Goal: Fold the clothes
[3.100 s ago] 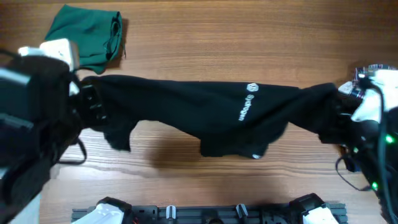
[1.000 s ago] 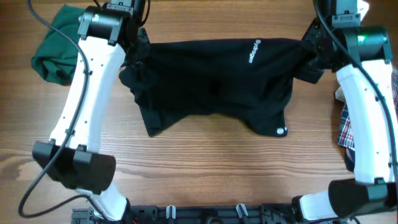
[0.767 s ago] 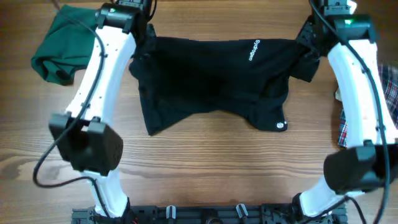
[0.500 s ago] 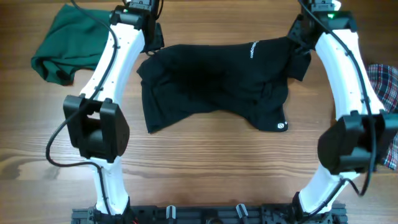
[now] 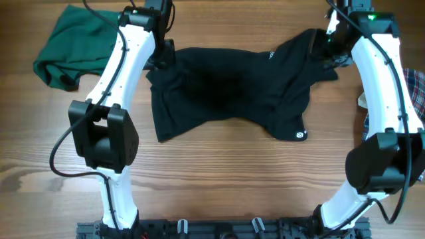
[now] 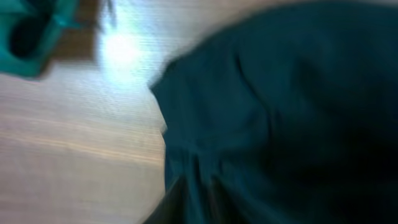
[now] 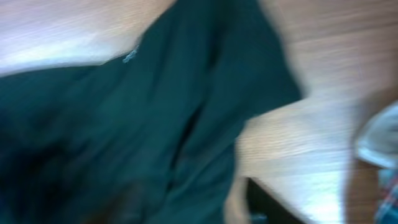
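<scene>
The clothes include a black top (image 5: 226,86) lying spread and rumpled across the middle of the table, a small white logo (image 5: 301,135) at its near right corner. My left gripper (image 5: 161,56) sits at the top's far left corner; in the left wrist view, blurred pleats of black cloth (image 6: 261,124) run together at the jaws, but it is nearly shut and empty above the fabric. At the far right corner is my right gripper (image 5: 324,50). In the right wrist view one dark finger (image 7: 267,202) stands apart from the black cloth (image 7: 155,124), the jaws open.
A dark green garment (image 5: 73,46) lies bunched at the far left, just beyond my left arm. A plaid garment (image 5: 416,89) shows at the right edge behind my right arm. Bare wooden table (image 5: 226,179) runs along the near side.
Both arms have lowered the top onto the table and let it go. The right gripper has opened and shifted slightly left; the left gripper opened briefly and has nearly closed again.
</scene>
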Robot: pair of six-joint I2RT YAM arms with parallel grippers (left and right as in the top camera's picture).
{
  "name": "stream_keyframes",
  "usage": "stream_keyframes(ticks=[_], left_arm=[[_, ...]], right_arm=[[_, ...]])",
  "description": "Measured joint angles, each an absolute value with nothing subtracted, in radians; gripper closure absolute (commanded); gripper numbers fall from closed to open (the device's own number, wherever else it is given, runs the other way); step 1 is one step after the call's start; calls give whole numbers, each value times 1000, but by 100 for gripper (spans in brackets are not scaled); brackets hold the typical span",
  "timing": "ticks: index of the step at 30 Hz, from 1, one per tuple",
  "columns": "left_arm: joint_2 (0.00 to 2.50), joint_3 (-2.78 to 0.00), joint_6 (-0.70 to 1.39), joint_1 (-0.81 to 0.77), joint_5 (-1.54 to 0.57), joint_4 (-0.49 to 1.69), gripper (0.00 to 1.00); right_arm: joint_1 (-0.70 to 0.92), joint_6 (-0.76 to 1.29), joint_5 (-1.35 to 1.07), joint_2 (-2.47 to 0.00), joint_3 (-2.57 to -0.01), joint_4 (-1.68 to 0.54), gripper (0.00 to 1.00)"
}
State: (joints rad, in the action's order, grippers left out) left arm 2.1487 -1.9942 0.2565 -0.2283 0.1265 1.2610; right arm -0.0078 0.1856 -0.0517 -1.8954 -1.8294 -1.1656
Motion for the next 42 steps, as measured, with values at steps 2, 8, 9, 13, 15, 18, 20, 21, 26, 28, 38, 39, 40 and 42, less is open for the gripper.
stream_keyframes(ticks=[2,8,9,13,15,18,20,21,26,28,38,39,40,42], left_arm=[[2148,-1994,250,-234,62,1357,96],[2148,-1951,249,-261,-14,1402,96],[2148,-1937,249,-261,-15,1402,96],[2147,-1832,249,-261,-28,1340,96],[2147,-1790,249,-261,-41,1289,96],[2146,-1686,249,-261,-68,1173,96],[2146,-1655,249,-261,-76,1134,96],[2146,-1634,249,-261,-78,1116,96],[2146,-1572,249,-261,-81,1065,96],[2146,-1555,249,-261,-86,1065,96],[2113,-1456,249,-261,-130,1073,96],[2112,-1451,249,-261,-136,1097,96],[2112,-1447,249,-261,-140,1113,96],[2112,-1436,249,-262,-148,1148,96]], right_arm=[[13,145,-158,-1890,-1791,-1206,91],[93,141,-252,-1893,-1535,-1060,96],[96,143,-255,-1893,-1508,-1041,96],[95,169,-262,-1893,-1385,-946,96],[95,185,-261,-1893,-1352,-913,95],[95,220,-223,-1893,-1290,-872,96],[95,234,-209,-1893,-1266,-850,96],[95,242,-202,-1893,-1248,-841,96],[95,273,-188,-1893,-1186,-752,96],[95,288,-178,-1893,-1166,-741,96],[95,361,-175,-1886,-1139,-798,96],[95,368,-175,-1885,-1139,-807,96],[95,377,-175,-1885,-1139,-818,96],[95,395,-176,-1885,-1139,-842,96]])
